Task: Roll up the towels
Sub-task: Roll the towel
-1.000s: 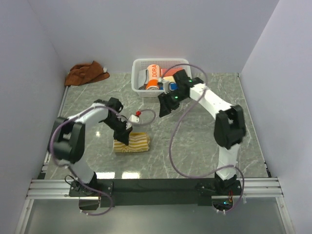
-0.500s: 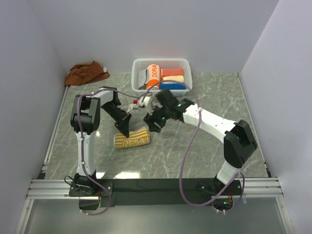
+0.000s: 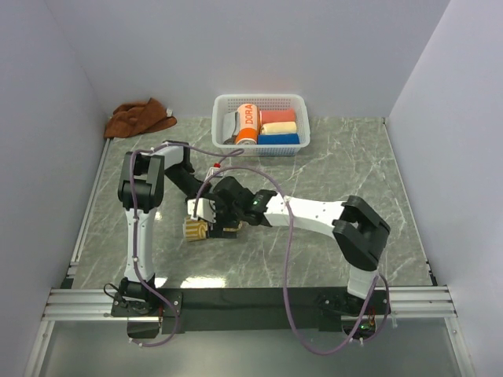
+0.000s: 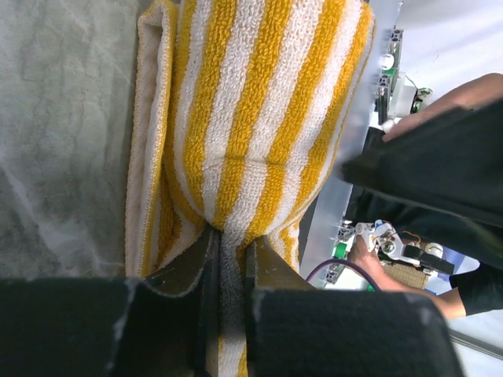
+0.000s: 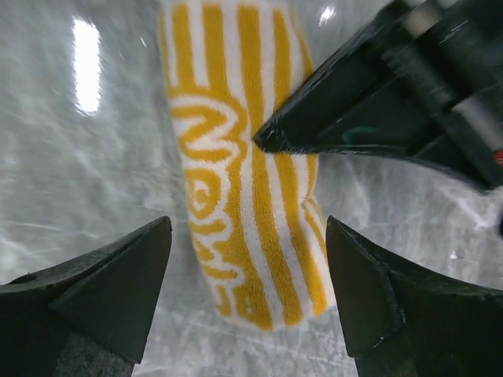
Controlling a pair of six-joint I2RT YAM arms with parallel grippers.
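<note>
Jaws of left gripper [image 4: 230, 239] tight on striped towel [image 4: 251, 102], right gripper [image 5: 247, 228] spread wide above it.

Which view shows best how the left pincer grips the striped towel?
The left wrist view: close up, the left pincer is shut on a fold of the striped towel. The right wrist view shows just its dark tip against the towel's side. The top view hides the grip behind the arms.

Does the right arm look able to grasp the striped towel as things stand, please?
Probably yes: the right fingers are open astride the striped towel; only the left fingers, pinching it, crowd one side.
</note>
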